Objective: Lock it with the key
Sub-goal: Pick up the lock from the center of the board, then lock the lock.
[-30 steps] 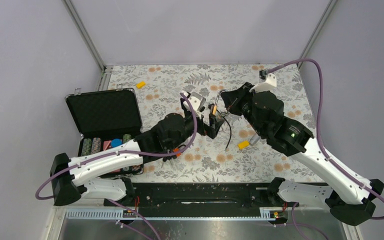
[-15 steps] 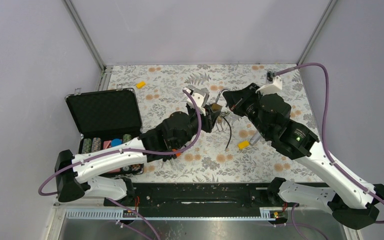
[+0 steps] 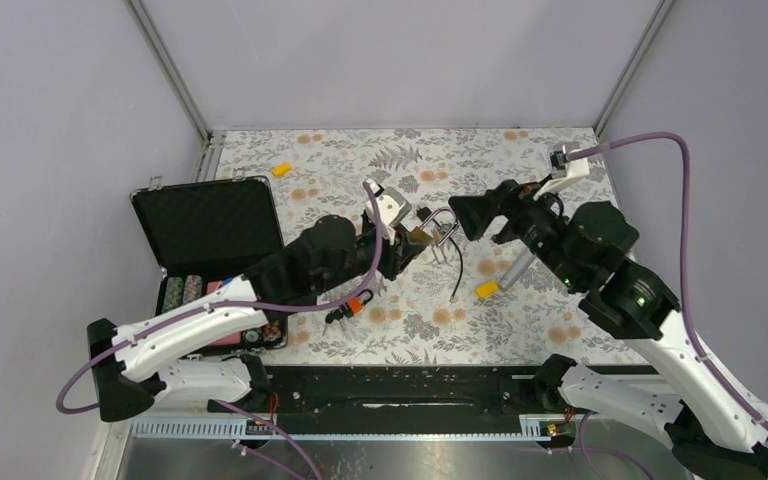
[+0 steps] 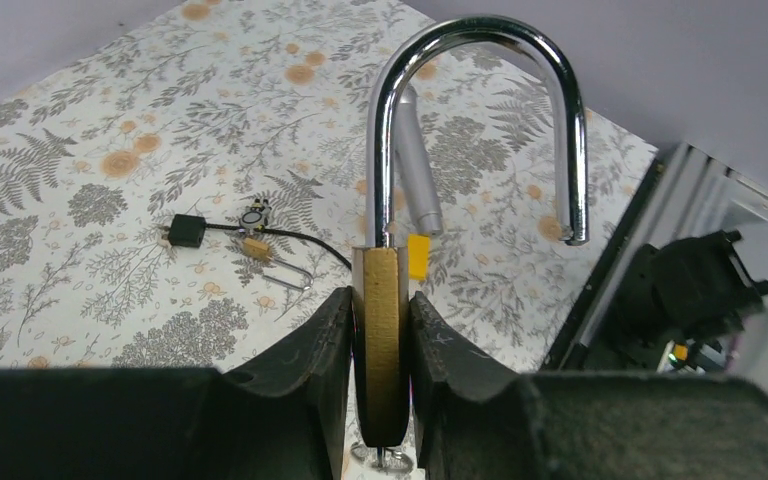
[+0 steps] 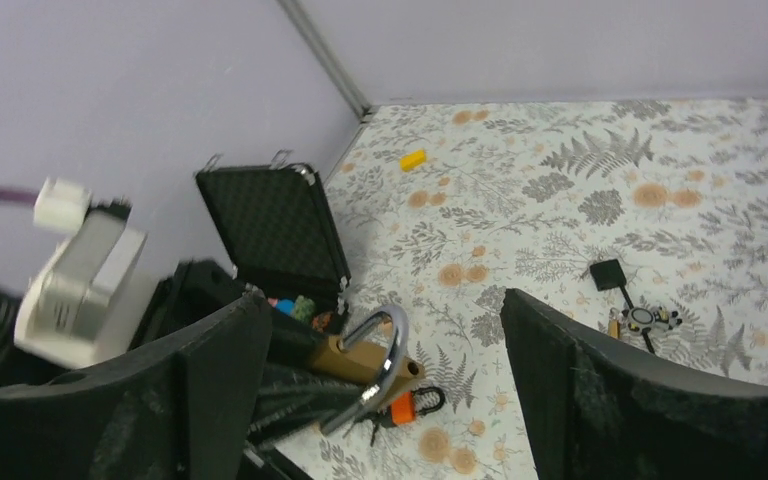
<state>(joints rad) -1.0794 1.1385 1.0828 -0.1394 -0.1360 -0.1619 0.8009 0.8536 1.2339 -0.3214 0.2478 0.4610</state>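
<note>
Pinching the lock (image 4: 380, 345) by its brass body edge-on, the left end effector (image 4: 380, 300) holds it above the middle of the bench (image 3: 380, 160), silver shackle (image 4: 480, 40) up with its free leg clear of the body. The right end effector (image 3: 468, 216) hangs spread and empty just beside the shackle; it would do best to line that leg over its hole and press straight down against the left grip. The key sits in the bottom of the lock.
</note>
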